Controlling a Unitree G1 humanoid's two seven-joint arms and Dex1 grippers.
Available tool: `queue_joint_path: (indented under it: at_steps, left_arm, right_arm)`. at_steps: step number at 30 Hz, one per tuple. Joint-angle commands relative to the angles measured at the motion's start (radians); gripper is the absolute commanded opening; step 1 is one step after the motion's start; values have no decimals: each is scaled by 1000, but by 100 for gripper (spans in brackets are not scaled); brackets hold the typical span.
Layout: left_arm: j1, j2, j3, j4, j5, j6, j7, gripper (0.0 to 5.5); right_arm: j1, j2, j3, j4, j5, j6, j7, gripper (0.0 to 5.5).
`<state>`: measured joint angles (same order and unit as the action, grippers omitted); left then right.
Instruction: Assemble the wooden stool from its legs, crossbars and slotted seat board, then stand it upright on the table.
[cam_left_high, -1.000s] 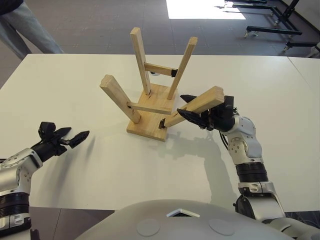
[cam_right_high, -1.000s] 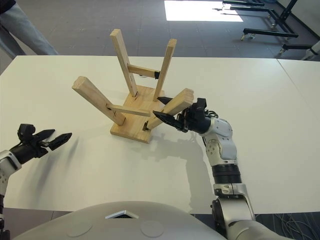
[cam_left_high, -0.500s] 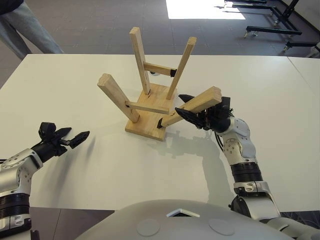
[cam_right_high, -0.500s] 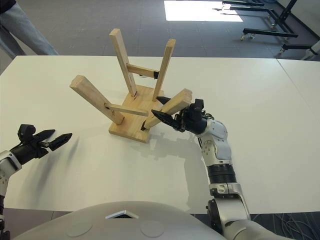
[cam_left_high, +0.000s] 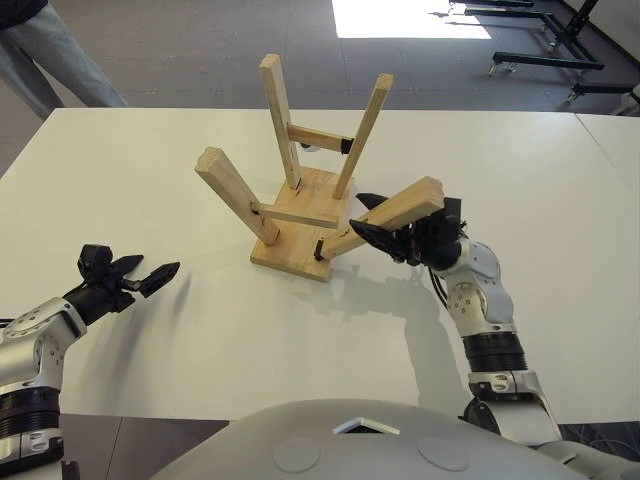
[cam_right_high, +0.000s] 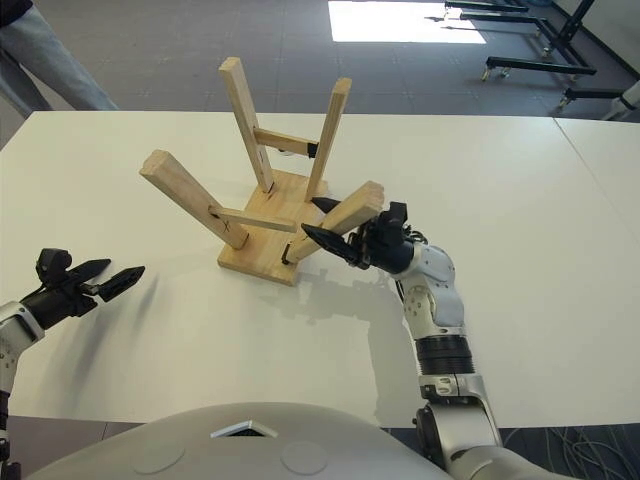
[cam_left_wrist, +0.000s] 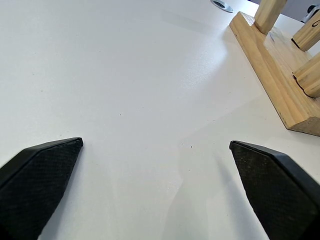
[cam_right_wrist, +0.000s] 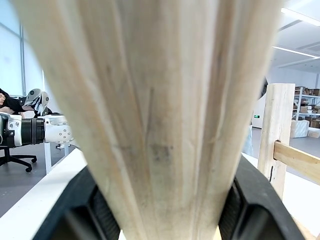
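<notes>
Counter: white (cam_left_high: 520, 150) and broad. The work sat near its middle, well apart from every edge.
Floor beyond: grey, with a bright patch of light and black wheeled frames (cam_left_high: 545, 55) at the far right.
Stool: upside down, with the seat board (cam_left_high: 290, 255) flat on the counter and the legs pointing up.
Far legs: two (cam_left_high: 280, 120) (cam_left_high: 365, 120), near upright, joined by a crossbar (cam_left_high: 318, 138).
Near-left leg: (cam_left_high: 235, 195) splayed outward toward my left arm and holding one end of a second crossbar (cam_left_high: 298, 215), whose other end was still free.
Near-right leg: (cam_left_high: 400, 208) had its lower end at the board's near-right corner. Its long axis leaned up and out toward my right arm. I judged it not yet seated square.
Right gripper: (cam_left_high: 358, 213) was pinching the near-right leg across its width. The wrist view showed wood between both fingers (cam_right_wrist: 85, 210).
Left gripper: (cam_left_high: 155, 268) was spread wide and held nothing. It hovered low over the counter to the left of the stool, well apart from it.
Key relation: the held leg ran from the right gripper down and leftward into the board. The right arm was much the nearer. I judged the next move to be a swing of the leg's top toward upright.
Clearance: open counter lay to the right and on the near side. The second crossbar and the far-right leg stood close on the inner side of that swing.
</notes>
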<state>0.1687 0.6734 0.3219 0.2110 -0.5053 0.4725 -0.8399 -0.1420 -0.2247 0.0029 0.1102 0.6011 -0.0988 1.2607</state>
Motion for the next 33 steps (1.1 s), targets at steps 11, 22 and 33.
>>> queue_joint_path:
  at_steps: [11, 22, 33]
  left_arm:
    - [58, -44, -59, 71, 31, 43, -4, 540]
    - [79, -73, -57, 66, 26, 25, 11, 540]
    - [92, -83, -56, 59, 19, 19, 24, 540]
  right_arm:
    - [-10, 23, 10, 52, -33, -59, -13, 206]
    - [-45, -10, 89, -5, -116, -1, -101, 206]
    - [-67, -42, 141, -89, -159, 76, -178, 206]
